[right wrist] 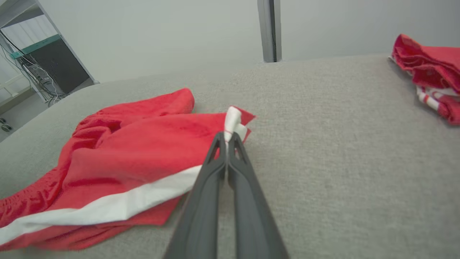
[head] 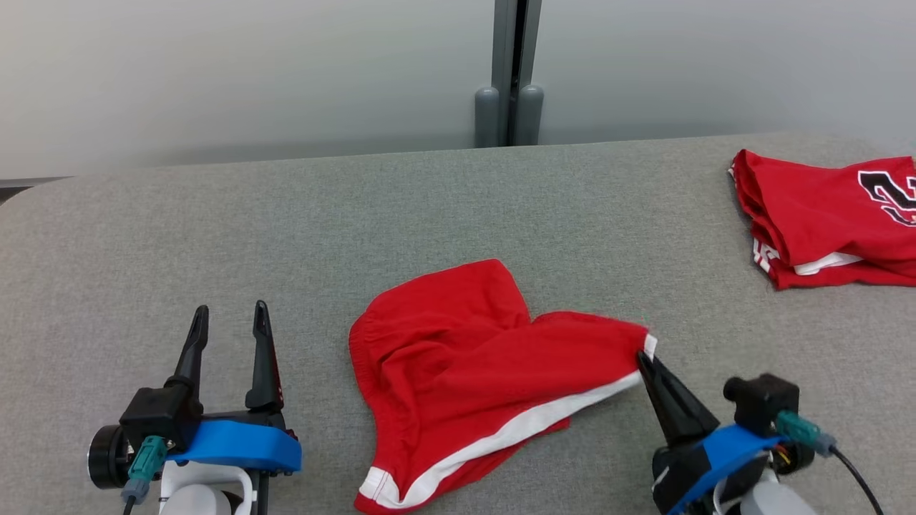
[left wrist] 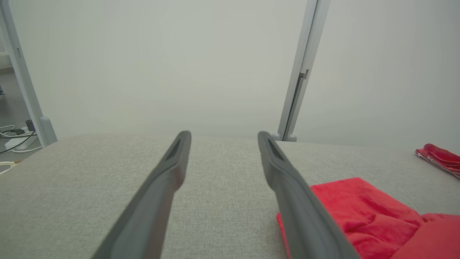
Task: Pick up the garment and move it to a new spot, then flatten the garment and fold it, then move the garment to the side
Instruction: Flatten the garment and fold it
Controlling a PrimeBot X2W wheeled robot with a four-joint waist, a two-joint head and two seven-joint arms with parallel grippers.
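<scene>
The red shorts (head: 465,372) lie crumpled on the gray cloth table (head: 215,214), in the middle of its near side. Their long side runs on a slant, from the near left up to the right, and a white stripe (head: 501,433) runs along it. One red leg points away toward the wall (head: 215,71). The right gripper (head: 644,355) is clamped tight on the right corner of the shorts, pinching the white edge. The left gripper (head: 229,318) is spread wide and holds nothing, just left of the shorts. Far to the right lies another red piece of clothing (head: 823,214). Its black and white mark is cut off and cannot be read. A gray post (head: 509,71) stands behind the table.
</scene>
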